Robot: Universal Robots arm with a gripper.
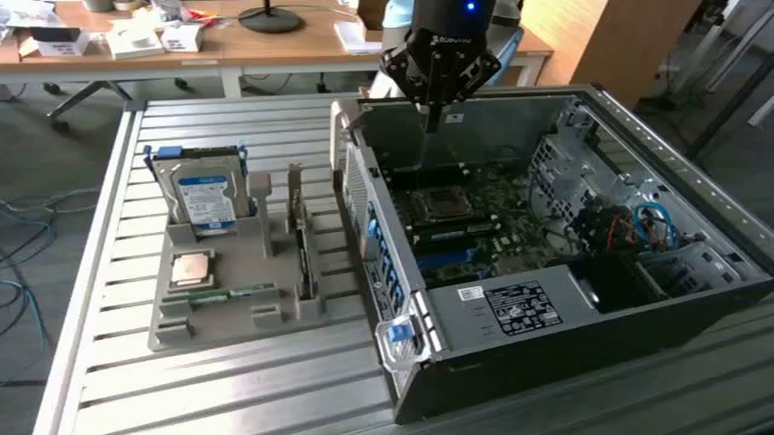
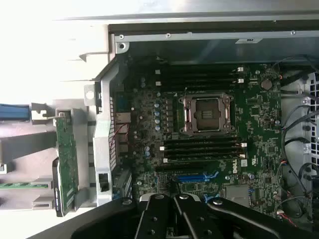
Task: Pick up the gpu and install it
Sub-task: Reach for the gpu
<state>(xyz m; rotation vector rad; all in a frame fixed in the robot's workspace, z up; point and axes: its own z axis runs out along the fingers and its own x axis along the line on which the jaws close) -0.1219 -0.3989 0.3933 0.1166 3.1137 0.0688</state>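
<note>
The gpu (image 1: 301,258) stands on edge in a grey holder (image 1: 278,313) on the table, at the exterior view's left of the open computer case (image 1: 520,313). Its silver bracket (image 1: 294,186) points up at the far end. In the wrist view the gpu (image 2: 66,159) shows as a thin green card beside the case wall. My gripper (image 1: 430,120) hangs over the far side of the case, above the motherboard (image 1: 466,227), well apart from the gpu. Its black fingers (image 2: 159,211) meet at the tips, shut and holding nothing. A blue slot (image 2: 197,176) lies on the motherboard (image 2: 259,124) close to the gripper (image 2: 174,200).
The holder also carries a hard drive (image 1: 206,195), a processor (image 1: 194,269) and a memory stick (image 1: 224,294). Cables (image 1: 641,227) and drive cages fill the case's side at the exterior view's right. A wooden desk (image 1: 290,45) stands behind the slatted metal table (image 1: 242,390).
</note>
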